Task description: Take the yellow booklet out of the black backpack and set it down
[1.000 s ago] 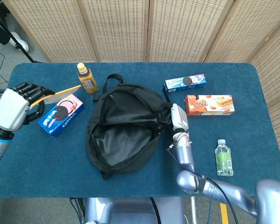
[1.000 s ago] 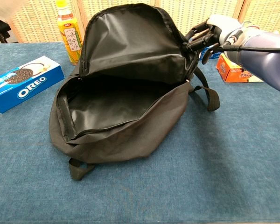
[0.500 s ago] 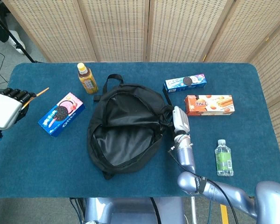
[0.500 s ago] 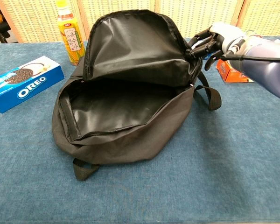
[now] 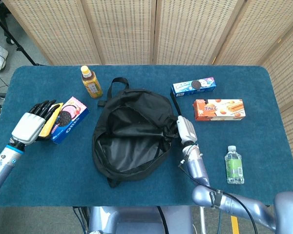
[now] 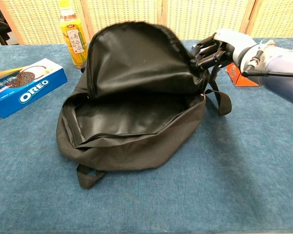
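Now the yellow booklet (image 5: 50, 121) is out of the bag, at 9 o'clock on the table, lying tilted across the top of the blue Oreo box (image 5: 68, 120) and under the fingers of the left hand (image 5: 33, 126). That hand has its dark fingers laid along the booklet's near edge; it is opening to let go of the booklet. In the chest view only an orange sliver of the booklet (image 6: 5, 75) shows at the left edge, over the Oreo box (image 6: 27, 87).

Black backpack (image 5: 134, 135) sits mid-table, mouth unzipped, flap propped up, dark lining showing, nothing visible inside. Right hand (image 6: 216, 48) at 3 o'clock of the bag, fingers curled onto the flap's upper right rim by the strap (image 6: 221, 101), gripping the fabric and keeping the flap raised.

Around it: yellow-capped tea bottle (image 5: 91, 82) upright at 11 o'clock, near the bag's top loop. Long blue cookie box (image 5: 194, 86) at 1 o'clock, orange snack box (image 5: 219, 109) at 2 o'clock just past the right hand, partly hidden behind that hand in the chest view. Small water bottle with a green label (image 5: 233, 165) at 4 o'clock, well apart from the bag. Blue table (image 5: 49, 165) cover, wicker screen (image 5: 151, 29) behind.
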